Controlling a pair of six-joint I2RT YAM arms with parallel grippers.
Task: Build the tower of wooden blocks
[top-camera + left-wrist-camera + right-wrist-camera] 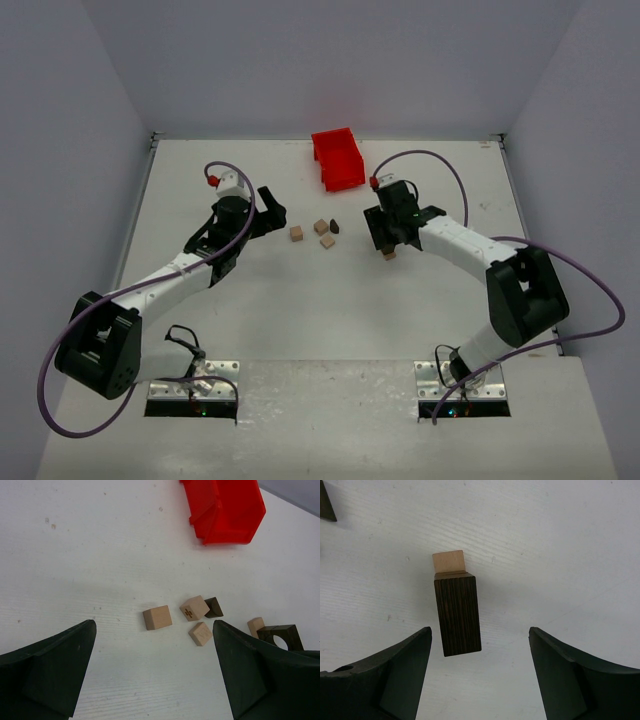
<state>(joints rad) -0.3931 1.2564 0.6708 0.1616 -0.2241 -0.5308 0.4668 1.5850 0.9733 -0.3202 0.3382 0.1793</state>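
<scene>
Right of desk centre, about mid-depth: the wood block tower is sitting as a long dark brown block touching a pale tan block at its far end. I cannot tell which is bearing which.

The right gripper is hovering over it with its jaws spread wide, one finger on each side and neither touching.

Toward the centre, four loose pieces are lying close together:
- plain pale cube
- marked pale cube
- third pale cube
- small dark piece, lying against the marked cube

Left of them, the left gripper is hanging wide open, gripping nothing.

At the far edge, a red plastic bin is resting on the white desk.
</scene>
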